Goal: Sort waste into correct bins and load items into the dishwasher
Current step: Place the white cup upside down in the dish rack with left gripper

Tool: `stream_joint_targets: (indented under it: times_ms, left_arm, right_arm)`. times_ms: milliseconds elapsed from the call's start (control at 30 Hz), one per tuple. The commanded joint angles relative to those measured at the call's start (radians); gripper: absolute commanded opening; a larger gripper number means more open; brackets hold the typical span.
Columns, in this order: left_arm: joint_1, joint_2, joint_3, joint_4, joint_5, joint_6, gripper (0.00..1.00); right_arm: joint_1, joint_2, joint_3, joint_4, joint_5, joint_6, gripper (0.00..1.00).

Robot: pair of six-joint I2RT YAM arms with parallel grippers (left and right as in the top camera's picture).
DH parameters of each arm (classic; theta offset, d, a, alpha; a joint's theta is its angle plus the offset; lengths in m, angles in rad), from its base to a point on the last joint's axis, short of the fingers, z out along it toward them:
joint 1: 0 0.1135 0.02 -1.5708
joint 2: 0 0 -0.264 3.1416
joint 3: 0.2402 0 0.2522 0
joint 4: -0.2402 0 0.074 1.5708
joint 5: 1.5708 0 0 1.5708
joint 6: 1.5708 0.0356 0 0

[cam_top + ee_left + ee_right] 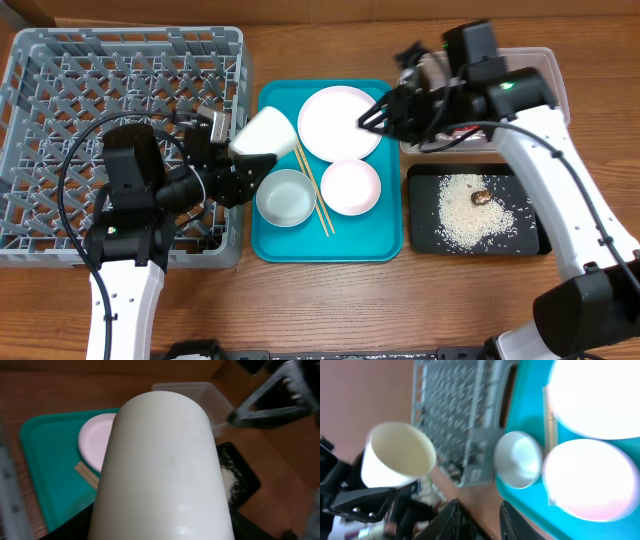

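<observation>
White smooth small cup [266, 132] looks light, rigid, slippery; your left gripper [245, 158] pinches its narrow base; grey plastic lattice dish rack [130, 38] sits at nine o'clock.

In your left wrist view the white cup [162, 465] fills the frame and hides most of the turquoise tray [45, 470]. Its base runs off the bottom edge. Overhead, the right arm [540, 130] covers much of the clear tub [540, 55] right of the tray. Your right wrist view is blurred, and the large plate [600, 395] is cut off at the edges.
</observation>
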Motion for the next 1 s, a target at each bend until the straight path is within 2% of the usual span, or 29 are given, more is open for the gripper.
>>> stream_joint_targets:
  times_ms: [0, 267, 400, 600, 967]
  left_arm:
    - [0.031, -0.001, 0.022, -0.061, -0.266, 0.034, 0.50]
    - [0.154, -0.002, 0.101, -0.353, -0.464, 0.031, 0.51]
    - [0.222, -0.002, 0.176, -0.468, -0.567, 0.030, 0.47]
    - [0.299, 0.017, 0.194, -0.479, -0.691, -0.031, 0.38]
    - [0.317, 0.235, 0.194, -0.472, -0.774, -0.064, 0.40]
  right_arm:
    - [-0.061, -0.003, 0.001, -0.029, 0.074, -0.030, 0.29]
    - [-0.141, -0.011, 0.009, -0.251, 0.413, -0.087, 0.30]
    - [-0.146, -0.033, 0.030, -0.330, 0.589, -0.087, 0.30]
    - [-0.146, -0.059, 0.032, -0.365, 0.634, -0.105, 0.30]
    - [-0.146, -0.059, 0.032, -0.374, 0.634, -0.106, 0.30]
